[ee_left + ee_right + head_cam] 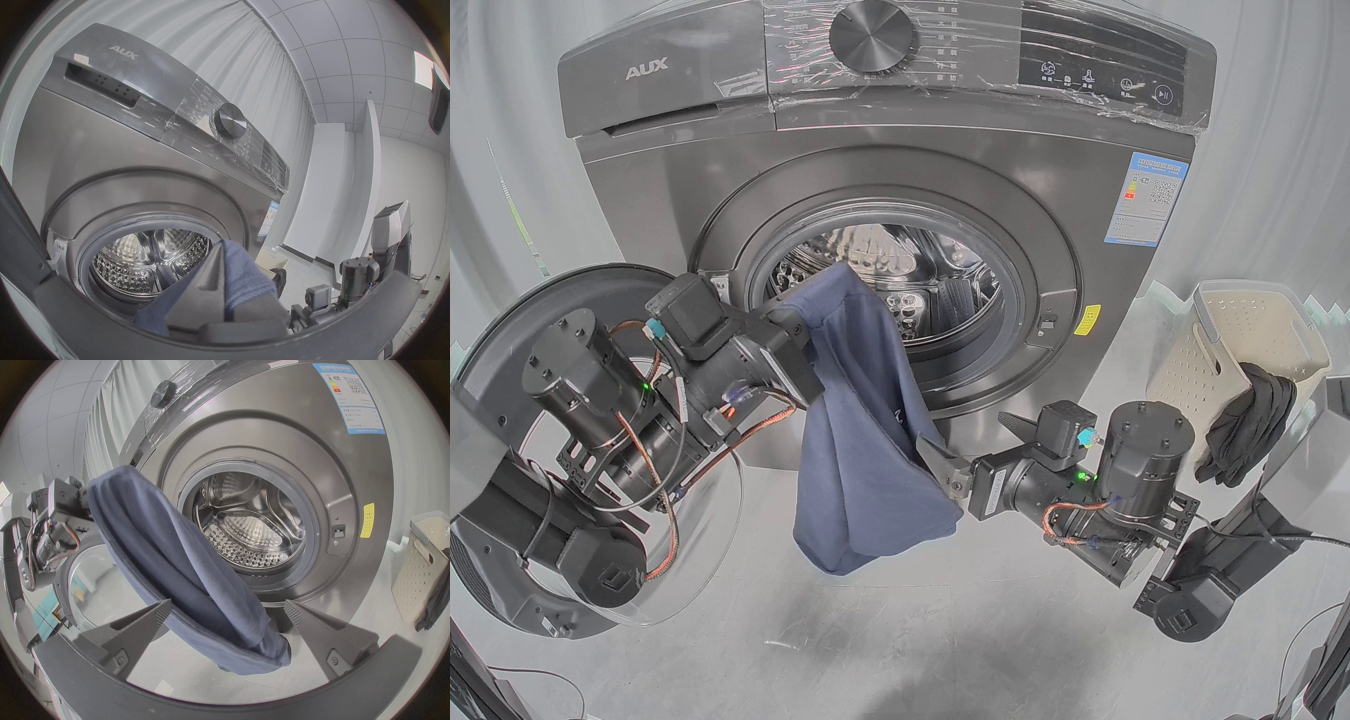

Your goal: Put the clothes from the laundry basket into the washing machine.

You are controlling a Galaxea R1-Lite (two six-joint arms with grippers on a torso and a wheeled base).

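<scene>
Washing machine [1012,187]: front-loader, drum [919,272] open.
Door [506,356]: swung wide at the machine's 9 o'clock.
Blue garment [862,441]: top edge at the drum mouth's 9 o'clock, rest hanging outside past 6 o'clock.
Laundry basket [1275,328]: on the floor at the machine's 3 o'clock.
Dark garment [1247,422]: draped over the basket rim.
Left gripper [797,314]: clenched on the blue garment's top.
Right gripper [226,603]: fingers spread, cloth sagging between them, ungripped.

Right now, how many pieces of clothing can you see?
2. A blue garment hangs from the left gripper in front of the drum opening; a black garment drapes over the basket rim. More may be hidden inside the basket.
</scene>
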